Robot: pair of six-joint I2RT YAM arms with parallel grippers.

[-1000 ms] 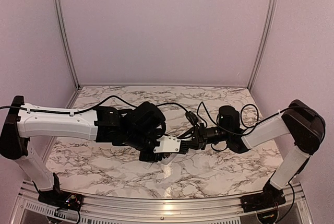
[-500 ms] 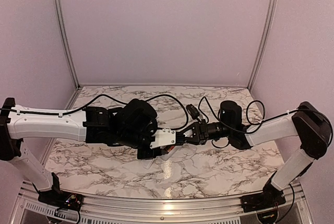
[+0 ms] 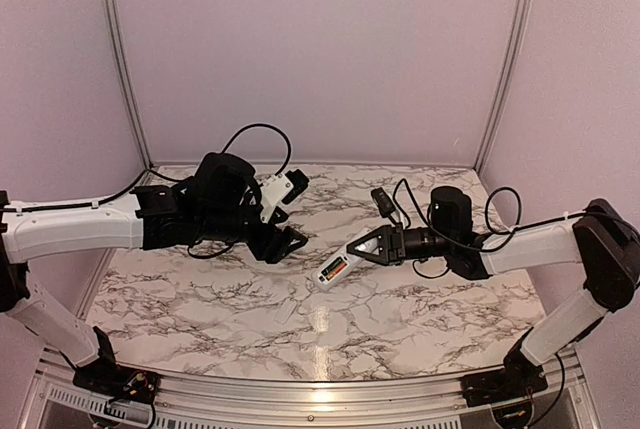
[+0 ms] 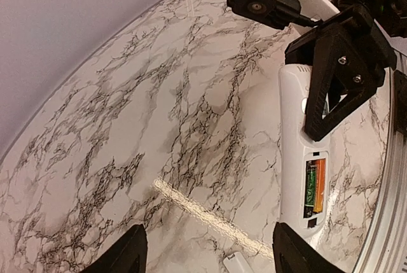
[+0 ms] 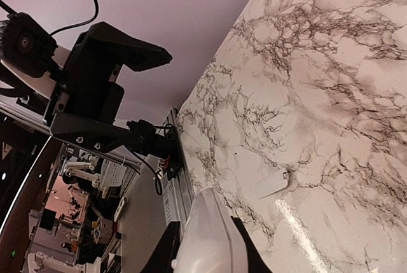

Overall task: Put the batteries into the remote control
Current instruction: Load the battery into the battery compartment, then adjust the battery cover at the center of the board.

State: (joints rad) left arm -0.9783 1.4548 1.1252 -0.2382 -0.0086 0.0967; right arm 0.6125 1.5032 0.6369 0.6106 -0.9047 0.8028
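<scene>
Looks basically done: the batteries (image 4: pixel 313 187) sit in the open bay of the remote control (image 4: pixel 299 158), which the right gripper (image 3: pixel 362 249) clamps by one end. The left gripper (image 4: pixel 213 257) hangs wide open, holding nothing, near the remote. The cover plate (image 5: pixel 273 182) lies loose just beside the remote, not fitted yet.

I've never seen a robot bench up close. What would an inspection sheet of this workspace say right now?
Surface: white marble-patterned tabletop, glare streak near the front.
Job's things: slim white plastic remote control held, back compartment open, orange-and-green cylindrical batteries seated inside.
Clutter: small flat white cover plate lying on the tabletop.
End effectors: right end effector clamps the remote; left end effector open, empty.
Cables: black cables loop over both wrists.
Surroundings: lilac walls, aluminium frame posts.
</scene>
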